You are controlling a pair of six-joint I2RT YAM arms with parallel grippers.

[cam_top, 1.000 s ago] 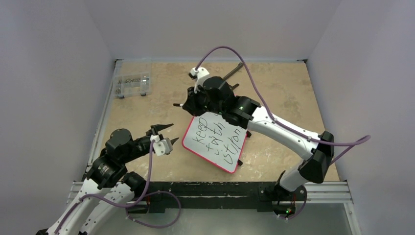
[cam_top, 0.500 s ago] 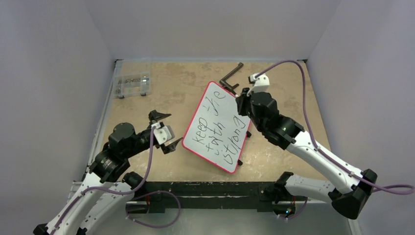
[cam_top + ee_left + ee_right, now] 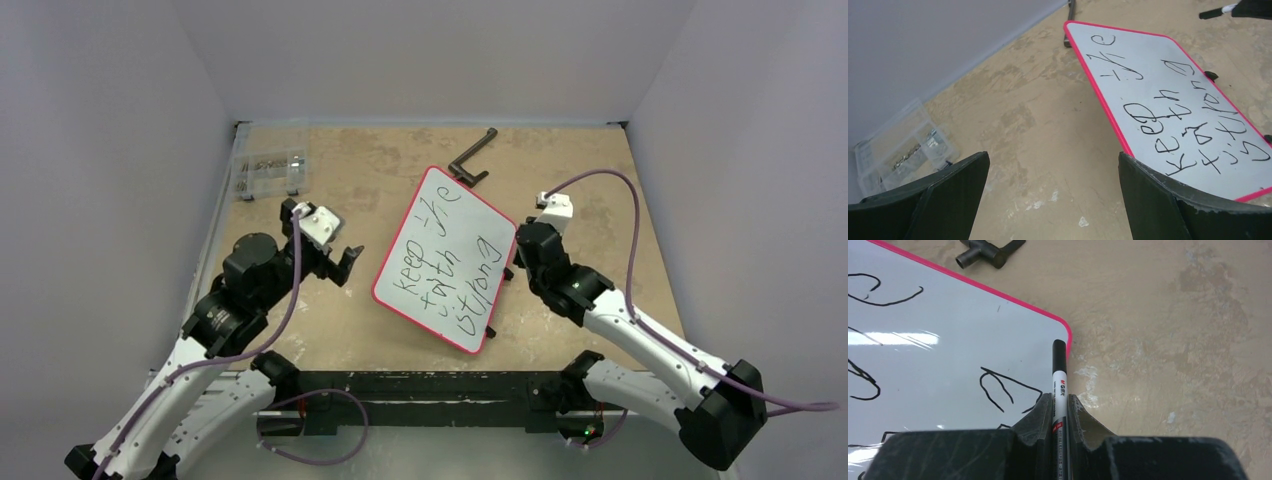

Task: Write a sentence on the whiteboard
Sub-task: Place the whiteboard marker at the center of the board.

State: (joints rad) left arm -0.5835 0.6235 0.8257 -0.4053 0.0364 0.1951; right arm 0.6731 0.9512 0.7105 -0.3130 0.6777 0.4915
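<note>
Whiteboard point(image 3: 445, 258) is lying angled on the counter point(image 3: 580, 170), sentence point(image 3: 448, 272) filling three lines. Right tool point(image 3: 1060, 404), gripping a black marker point(image 3: 1059, 371), is pulling back to its right edge. Left tool point(image 3: 1053, 157) is hanging open, so writing looks done.

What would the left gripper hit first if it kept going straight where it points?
Probably bare table. The left gripper is open, and between its fingers only tabletop shows; the whiteboard lies to the right of that line, the clear parts box to the left. Depth is uncertain.
</note>
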